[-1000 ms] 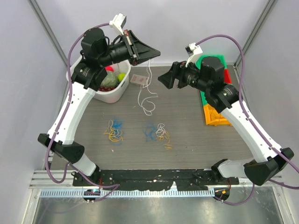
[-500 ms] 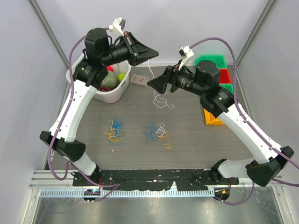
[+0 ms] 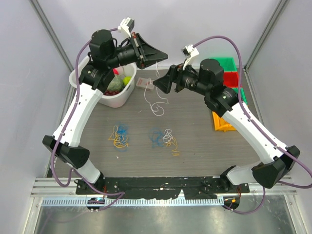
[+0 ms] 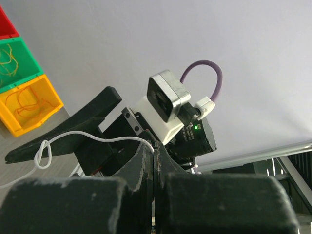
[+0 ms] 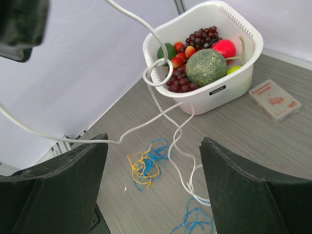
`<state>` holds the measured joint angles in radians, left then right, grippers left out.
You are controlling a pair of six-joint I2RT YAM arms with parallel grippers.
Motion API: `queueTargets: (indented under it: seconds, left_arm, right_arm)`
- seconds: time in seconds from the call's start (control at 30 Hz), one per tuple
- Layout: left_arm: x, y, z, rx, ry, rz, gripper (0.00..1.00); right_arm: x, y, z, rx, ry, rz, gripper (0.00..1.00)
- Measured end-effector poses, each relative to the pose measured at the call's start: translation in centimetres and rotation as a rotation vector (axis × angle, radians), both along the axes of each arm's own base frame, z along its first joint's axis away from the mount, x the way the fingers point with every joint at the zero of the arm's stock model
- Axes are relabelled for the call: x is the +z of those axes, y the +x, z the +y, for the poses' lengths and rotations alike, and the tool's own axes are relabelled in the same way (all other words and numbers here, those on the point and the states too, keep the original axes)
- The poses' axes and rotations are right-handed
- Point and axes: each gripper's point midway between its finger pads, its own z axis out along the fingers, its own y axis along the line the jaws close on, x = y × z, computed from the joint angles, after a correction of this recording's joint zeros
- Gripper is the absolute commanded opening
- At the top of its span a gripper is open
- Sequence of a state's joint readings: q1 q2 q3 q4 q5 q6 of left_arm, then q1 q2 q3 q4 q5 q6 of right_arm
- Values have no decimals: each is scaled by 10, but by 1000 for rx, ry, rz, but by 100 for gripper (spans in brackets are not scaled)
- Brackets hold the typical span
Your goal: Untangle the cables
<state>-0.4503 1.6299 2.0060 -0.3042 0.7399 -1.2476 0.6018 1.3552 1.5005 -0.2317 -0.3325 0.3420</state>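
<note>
My left gripper [image 3: 163, 54] is raised high at the back and shut on the white cable [image 3: 156, 92], pinched at the fingertips [image 4: 155, 146]. The cable hangs down in loops to the table. My right gripper [image 3: 161, 84] stands open just right of the hanging cable, level with its upper part. In the right wrist view the white cable [image 5: 168, 117] runs down in front of the wide open right gripper [image 5: 153, 146], and one strand reaches the left finger [image 5: 58, 190]. A yellow and blue tangle [image 3: 118, 136] and a blue, white and yellow tangle [image 3: 165, 138] lie on the table.
A white basket [image 3: 123, 99] of fruit stands at the back left, with a small card box [image 3: 144, 83] beside it. Green, red and yellow bins [image 3: 226, 124] sit at the back right, under the right arm. The arms' bases are at the near edge.
My right gripper has moved left, up close to the hanging white cable. The cable's lower loops swung right, then back left. The left gripper stayed shut on it.
</note>
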Motion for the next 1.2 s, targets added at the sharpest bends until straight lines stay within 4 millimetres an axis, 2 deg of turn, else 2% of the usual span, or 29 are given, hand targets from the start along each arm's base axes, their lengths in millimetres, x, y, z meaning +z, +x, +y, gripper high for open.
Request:
queueTargets:
  seconds: [0.17, 0.43, 0.7, 0.87, 0.93, 1.07, 1.1, 1.13, 1.17, 1.2]
  left_arm:
    - [0, -3, -1, -27, -8, -1, 0]
    - [-4, -8, -1, -43, -15, 8, 0]
    - [1, -8, -1, -46, -32, -2, 0]
    - [1, -8, -2, -48, -37, 5, 0]
    - [0, -8, -2, -48, -37, 5, 0]
    - [0, -8, -2, -49, -36, 7, 0]
    - [0, -8, -2, -49, -36, 7, 0]
    - [0, -8, -2, -50, -37, 7, 0]
    - [0, -8, -2, -50, -36, 7, 0]
    - [-1, -8, -2, -49, -36, 6, 0]
  right_arm:
    - [-9, 7, 4, 0, -14, 8, 75]
    - [2, 15, 10, -9, 48, -26, 69]
    - [-4, 20, 13, -20, 99, -18, 61]
    - [1, 22, 16, -20, 145, -27, 57]
    - [5, 23, 17, -18, 160, -35, 51]
    - [8, 24, 18, -21, 177, -40, 21]
    - [8, 25, 18, -25, 176, -40, 22]
    - [7, 26, 17, -30, 175, -36, 28]
    - [6, 27, 17, -36, 172, -31, 44]
    - [4, 27, 16, -39, 165, -25, 50]
